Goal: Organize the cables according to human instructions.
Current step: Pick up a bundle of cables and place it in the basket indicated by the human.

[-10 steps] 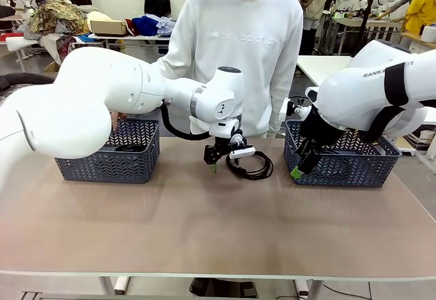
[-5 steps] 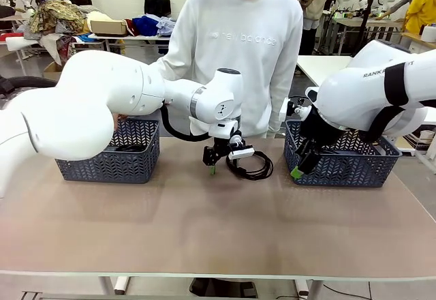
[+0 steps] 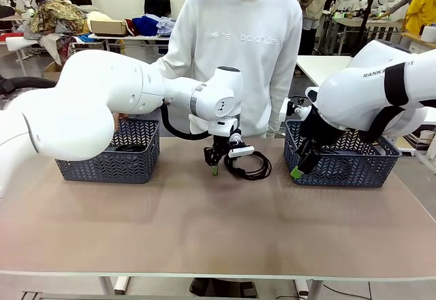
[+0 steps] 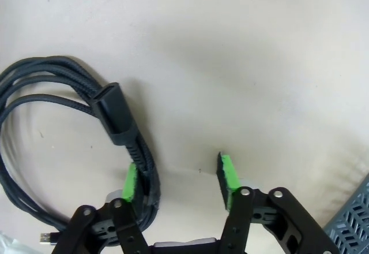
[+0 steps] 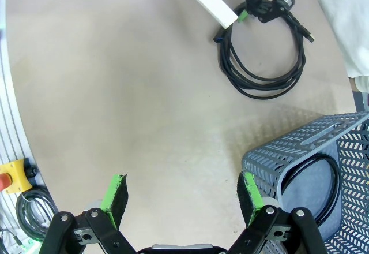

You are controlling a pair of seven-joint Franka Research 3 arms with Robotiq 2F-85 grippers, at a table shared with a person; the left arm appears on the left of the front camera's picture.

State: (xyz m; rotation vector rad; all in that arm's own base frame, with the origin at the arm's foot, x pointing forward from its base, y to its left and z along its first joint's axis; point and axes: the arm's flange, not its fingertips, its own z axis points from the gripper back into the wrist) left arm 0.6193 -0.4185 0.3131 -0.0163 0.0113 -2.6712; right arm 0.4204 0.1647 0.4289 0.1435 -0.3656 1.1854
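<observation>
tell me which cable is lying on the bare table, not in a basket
The coil at mid-table, by the left end effector. The others visible lie inside the left basket and right basket.

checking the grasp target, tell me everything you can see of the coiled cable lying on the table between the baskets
The cable is a thin dark cord with a braided-looking jacket, wound in several loose round loops and lying flat on the beige table. A chunky dark plug rests across the strands, and a small metal connector tip pokes out at the coil's edge. The left gripper straddles one side of the coil, jaws partly closed, one green pad against the strands.
</observation>
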